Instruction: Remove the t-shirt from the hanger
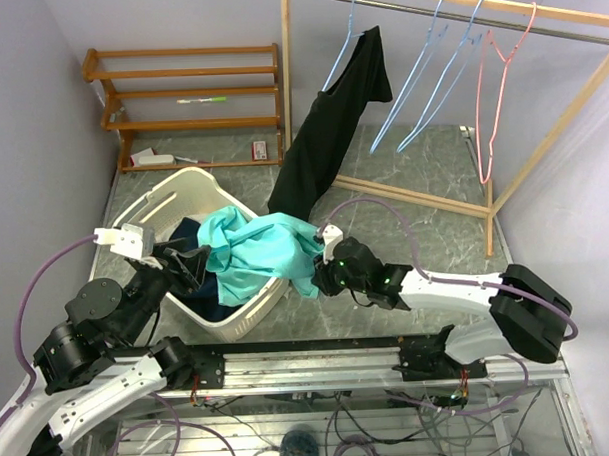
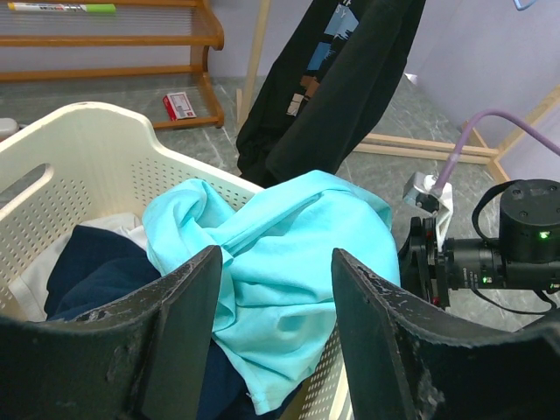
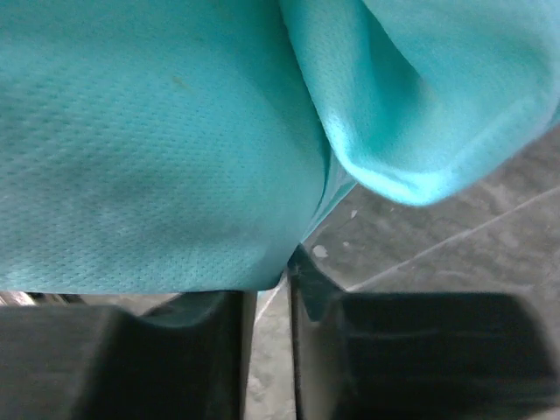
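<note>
A teal t-shirt (image 1: pixel 255 250) lies draped over the right rim of a white laundry basket (image 1: pixel 173 198), off any hanger. My right gripper (image 1: pixel 321 277) is shut on the shirt's lower right edge beside the basket; in the right wrist view the teal cloth (image 3: pixel 157 140) runs down between the closed fingers of my right gripper (image 3: pixel 280 262). My left gripper (image 1: pixel 186 264) is open and empty above the basket, its fingers framing the teal shirt (image 2: pixel 289 219) without touching it. A black t-shirt (image 1: pixel 331 127) hangs from a blue hanger (image 1: pixel 350 36) on the rail.
The wooden clothes rack's rail (image 1: pixel 427 12) carries empty blue hangers (image 1: pixel 419 74) and a pink hanger (image 1: pixel 490 91). A wooden shelf (image 1: pixel 180 92) stands at the back left. Dark clothes (image 2: pixel 96 271) lie inside the basket. The rack's floor bar (image 1: pixel 413 196) runs behind my right arm.
</note>
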